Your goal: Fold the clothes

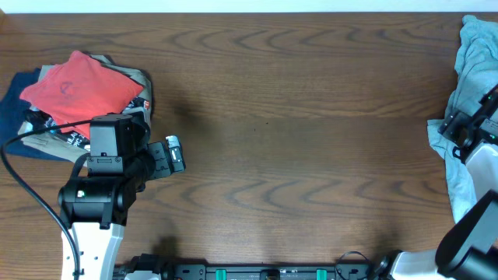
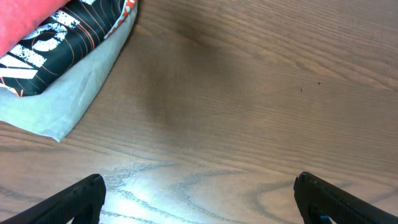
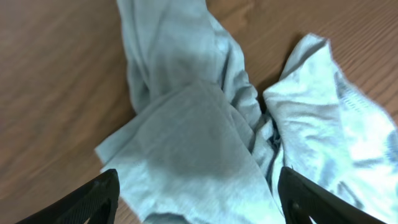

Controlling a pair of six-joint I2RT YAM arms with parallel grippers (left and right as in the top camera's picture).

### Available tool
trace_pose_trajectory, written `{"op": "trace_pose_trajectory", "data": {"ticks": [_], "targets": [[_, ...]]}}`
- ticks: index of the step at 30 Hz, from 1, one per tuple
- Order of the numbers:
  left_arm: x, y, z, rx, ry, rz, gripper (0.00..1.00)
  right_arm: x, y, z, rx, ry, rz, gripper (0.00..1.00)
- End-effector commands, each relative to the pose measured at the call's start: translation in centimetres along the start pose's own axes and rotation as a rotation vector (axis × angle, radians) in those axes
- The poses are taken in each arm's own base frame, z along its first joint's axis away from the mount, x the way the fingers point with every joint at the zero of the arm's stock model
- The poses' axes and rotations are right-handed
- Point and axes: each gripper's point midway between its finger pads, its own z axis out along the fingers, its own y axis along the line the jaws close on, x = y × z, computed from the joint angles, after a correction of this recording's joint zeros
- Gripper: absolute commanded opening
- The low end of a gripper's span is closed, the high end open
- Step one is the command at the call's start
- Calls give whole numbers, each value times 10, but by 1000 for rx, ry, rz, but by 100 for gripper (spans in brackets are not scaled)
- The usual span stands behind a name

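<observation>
The clothes (image 1: pixel 471 47) are one pale blue-grey T-shirt, crumpled at the table's far right edge and partly cut off by the frame. In the right wrist view the clothes (image 3: pixel 186 143) lie in loose folds on the wood. My right gripper (image 1: pixel 455 134) hovers just over them, and its jaws (image 3: pixel 196 186) stand apart astride a flat fold, with cloth under and between the fingers. My left gripper (image 1: pixel 176 153) is far away at the left. It is wide open over bare wood (image 2: pixel 199 186) with nothing between its fingers.
A pile of other garments sits at the back left: a red shirt (image 1: pixel 78 87) on top, navy cloth (image 1: pixel 19 117) beneath, a black printed piece (image 2: pixel 56 37) and a pale layer (image 2: pixel 74 93). The left arm's base (image 1: pixel 93 202) stands in front of the pile.
</observation>
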Motion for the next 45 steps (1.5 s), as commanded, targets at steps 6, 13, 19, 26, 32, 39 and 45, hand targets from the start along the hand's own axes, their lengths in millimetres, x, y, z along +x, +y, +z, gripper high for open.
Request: {"op": "trace_pose_trajectory", "data": {"ticks": [6,13,19,26,32,39,45], "targets": [[-6,0,-4,1,-17,-15,98,16,-18,38,13,58,47,73],[-6,0,-4,1,-17,-16,98,26,-21,53,12,82,57,46],[-5,0,-4,0,-15,-16,98,17,-21,49,9,52,62,10],[-5,0,-3,0,-13,-16,98,-13,-11,20,-62,-38,69,1],[-5,0,-3,0,-13,-16,98,-14,11,0,-168,-30,53,2],[-5,0,-3,0,-13,-16,98,12,14,-2,-168,75,42,2],[-5,0,-3,0,-13,-16,98,20,14,-3,-165,110,41,10]]}}
